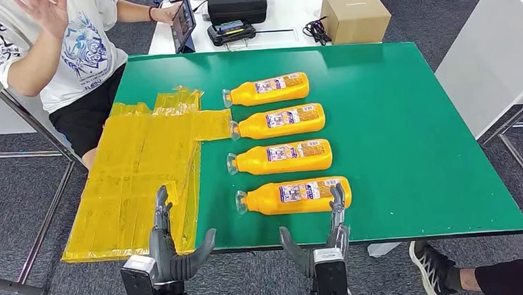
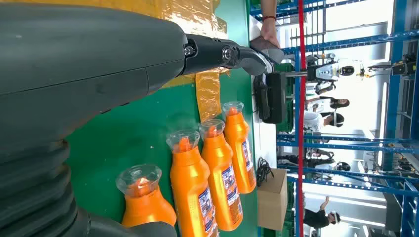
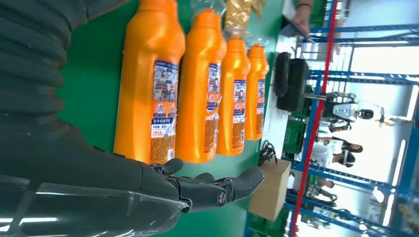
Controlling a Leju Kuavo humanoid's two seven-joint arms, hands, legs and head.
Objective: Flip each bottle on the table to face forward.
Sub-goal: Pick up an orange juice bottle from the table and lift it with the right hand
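Four orange bottles lie flat on the green counter (image 1: 407,146), stacked in a column running away from the robot, each with its long axis across the robot's view: clear cap toward the robot's left, flat base toward its right. All four show a label upward. The nearest bottle (image 1: 294,196) sits close to the counter's front edge, and it is the one the coming move most likely turns on.

That bottle lies just ahead of the right hand (image 1: 321,242), whose dark fingertips (image 1: 336,196) reach up to the base end of the bottle; whether they touch it I cannot tell from the head view. In the right wrist view the same bottle (image 3: 150,84) lies beside the hand with a strip of green between them, so they look apart. The right hand is spread and holds nothing.

The left hand (image 1: 166,250) is also spread and empty, hovering over the yellow sheeting (image 1: 138,174) that covers the counter's left part, well to the cap side of the nearest bottle. In the left wrist view the clear caps (image 2: 139,177) point toward it.

By my judgement the right hand is the nearer; rolling the bottle means turning it about its left-right axis.

A person (image 1: 71,49) sits at the far left corner with a tablet (image 1: 183,23).
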